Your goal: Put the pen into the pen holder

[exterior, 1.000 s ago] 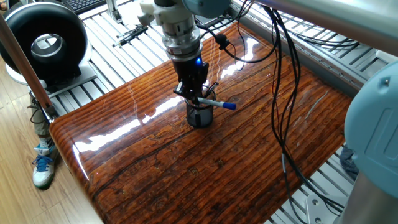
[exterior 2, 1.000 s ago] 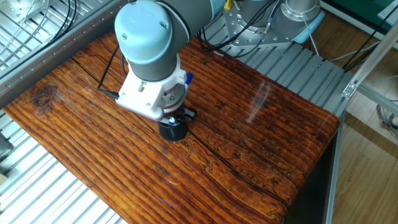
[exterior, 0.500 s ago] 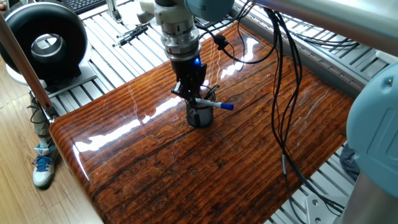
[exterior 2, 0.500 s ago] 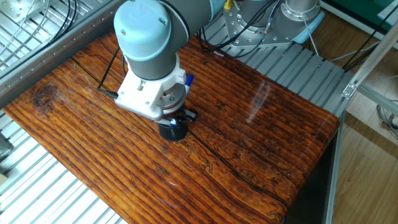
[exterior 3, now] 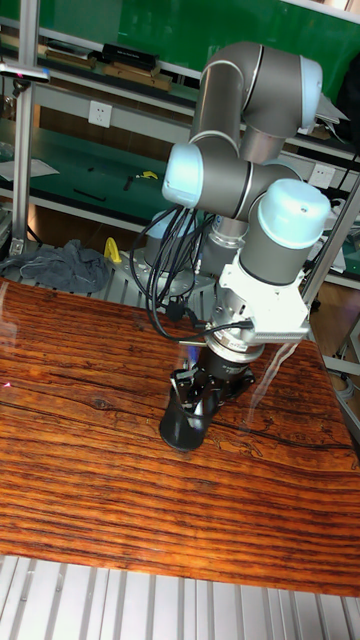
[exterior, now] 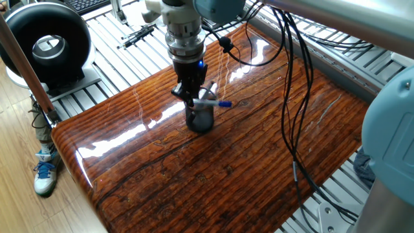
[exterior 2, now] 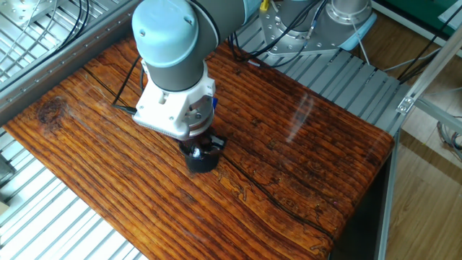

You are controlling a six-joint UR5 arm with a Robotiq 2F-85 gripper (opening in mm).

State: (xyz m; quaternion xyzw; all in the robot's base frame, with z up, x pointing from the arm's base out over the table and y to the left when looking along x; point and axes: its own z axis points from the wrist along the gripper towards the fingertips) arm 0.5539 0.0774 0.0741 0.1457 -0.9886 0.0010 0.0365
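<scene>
The pen holder [exterior: 199, 119] is a small black mesh cup standing mid-table on the wooden top; it also shows as the pen holder [exterior 2: 201, 158] and the pen holder [exterior 3: 182, 426], where it looks tilted. My gripper [exterior: 194, 97] hangs right over its mouth, jaws open. The pen lies almost level across the cup's rim, its blue cap end pointing right. The arm's wrist hides the pen in the other fixed view. In the tall fixed view the gripper [exterior 3: 205, 392] sits at the cup's rim, and whether it touches the cup is unclear.
A black round fan-like device [exterior: 46, 45] and a black jointed tool [exterior: 138, 34] lie on the metal slats beyond the table's left edge. Black cables [exterior: 292, 97] hang over the right half of the wooden table [exterior: 213, 175].
My gripper has moved a little to the left with the pen. The pen holder has shifted that way with it. The pen's blue end now sits closer to the cup.
</scene>
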